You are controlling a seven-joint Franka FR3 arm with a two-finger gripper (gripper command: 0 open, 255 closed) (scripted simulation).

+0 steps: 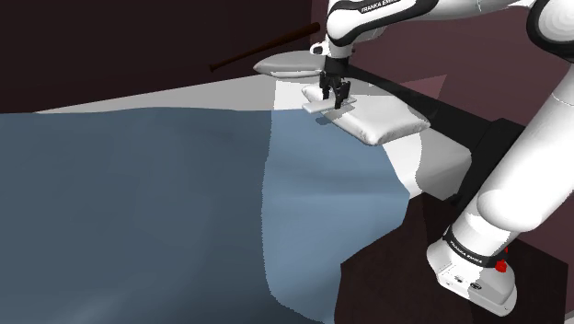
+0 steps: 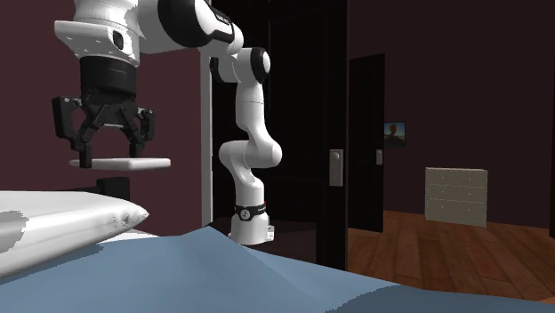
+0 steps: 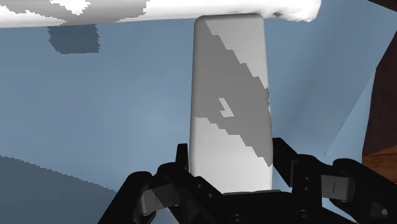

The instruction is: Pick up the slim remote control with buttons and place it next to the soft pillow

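I see my pincer [image 2: 114, 155] closed on the white remote [image 2: 120, 164], holding it flat in the air. It hangs over the bed [image 1: 138, 202], just beside the pillow [image 2: 71, 222].

Gripper [image 2: 111, 156] hangs in open air, jaws clamped on the remote [image 2: 120, 164]. Beneath the jaws: a clear gap, then flat blue blanket [image 3: 95, 108], unobstructed. Past the remote's far end and lower than the jaws: white pillow [image 2: 71, 222], the nearest obstacle. A second pillow [image 1: 290, 64] lies beyond the jaws, apart.
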